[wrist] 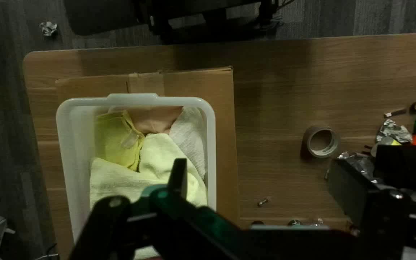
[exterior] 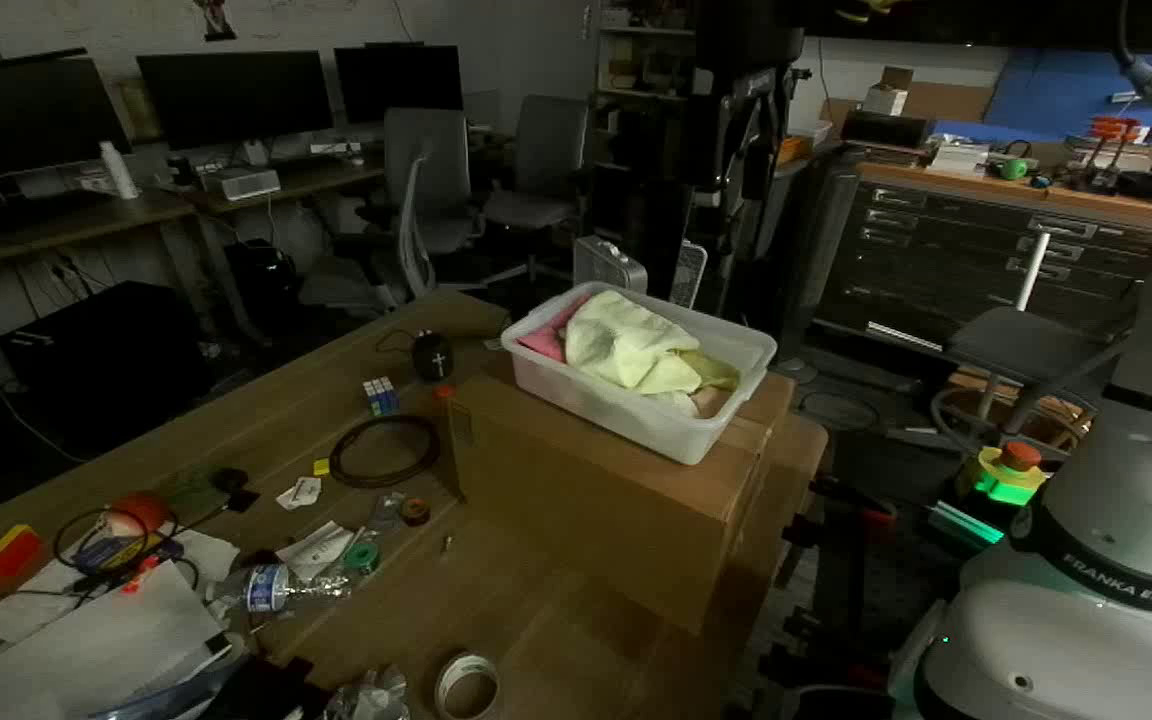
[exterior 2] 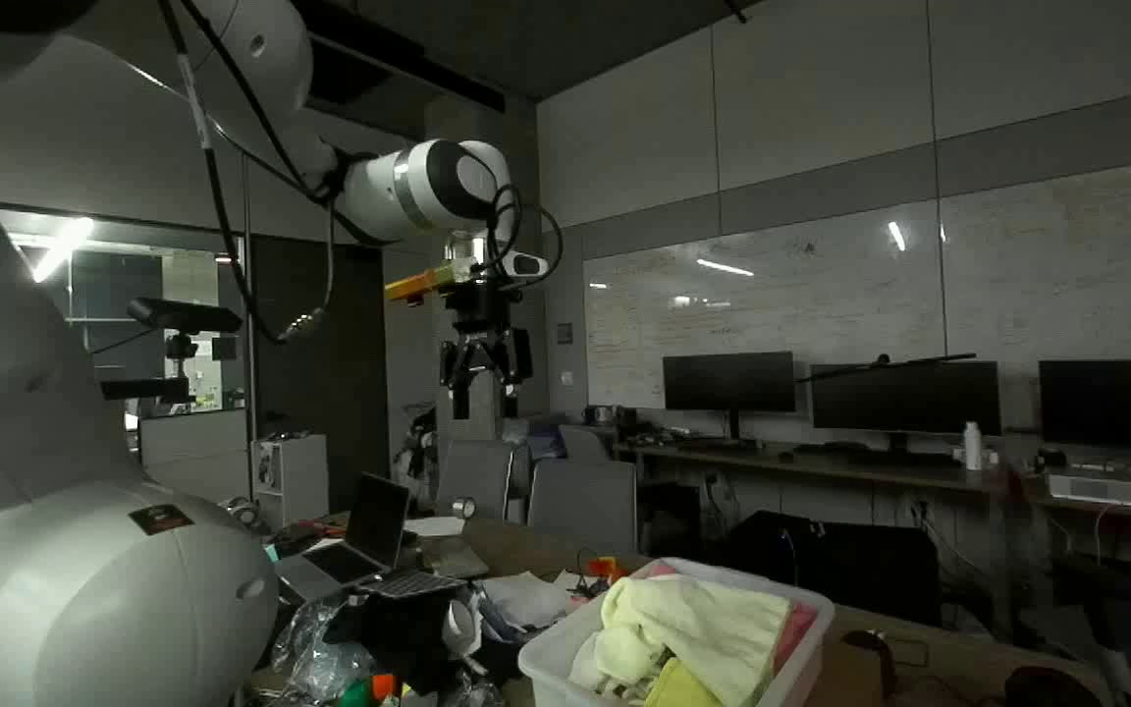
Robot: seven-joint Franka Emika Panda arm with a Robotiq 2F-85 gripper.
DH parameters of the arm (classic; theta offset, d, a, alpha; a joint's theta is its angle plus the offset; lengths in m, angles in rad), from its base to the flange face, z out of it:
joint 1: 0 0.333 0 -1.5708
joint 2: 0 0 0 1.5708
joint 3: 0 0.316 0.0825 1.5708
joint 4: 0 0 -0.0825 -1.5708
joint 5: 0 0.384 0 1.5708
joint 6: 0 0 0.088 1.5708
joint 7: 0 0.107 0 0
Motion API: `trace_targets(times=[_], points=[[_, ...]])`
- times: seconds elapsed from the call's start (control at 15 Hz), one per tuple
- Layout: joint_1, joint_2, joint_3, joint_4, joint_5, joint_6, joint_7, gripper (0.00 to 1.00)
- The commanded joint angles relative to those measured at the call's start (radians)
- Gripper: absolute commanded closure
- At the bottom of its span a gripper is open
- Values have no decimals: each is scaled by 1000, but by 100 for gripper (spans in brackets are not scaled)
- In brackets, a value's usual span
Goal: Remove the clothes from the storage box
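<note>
My jaws hang released in mid-air, spread wide, tips downward, well apart from the storage box [exterior: 616, 413]. In the wrist view one finger [wrist: 178, 177] crosses in front of the pale yellow cloth [wrist: 159, 155], while the opposite one shows over the bench [wrist: 276, 108]. The clothes [exterior: 626, 345] lie heaped inside the storage box, which rests on a cardboard box [exterior: 586, 510] on that bench. I make out the pale yellow cloth uppermost, a stronger yellow cloth [wrist: 116, 139] touching it, a white cloth [wrist: 191, 141] along one side, a peach-coloured piece [wrist: 155, 119] at one end and pink fabric [exterior: 542, 343] at the other. Directly on the bench, beside the cardboard box, I see a coil of black cable [exterior: 338, 455], a puzzle cube [exterior: 380, 396], a roll of tape [exterior: 464, 663] and a plastic bottle [exterior: 268, 588].
</note>
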Motion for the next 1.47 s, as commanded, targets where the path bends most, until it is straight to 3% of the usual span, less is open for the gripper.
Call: trace_targets(times=[0.0, 0.2, 0.6, 1.13, 1.4], points=[[11, 2, -9, 4, -4, -2, 4, 0], [2, 24, -4, 6, -31, 53, 22, 0], [-20, 174, -17, 8, -100, 334, 46, 0], [-22, 432, -74, 52, -212, 392, 26, 0], [-25, 489, -119, 57, -213, 455, -70, 0]])
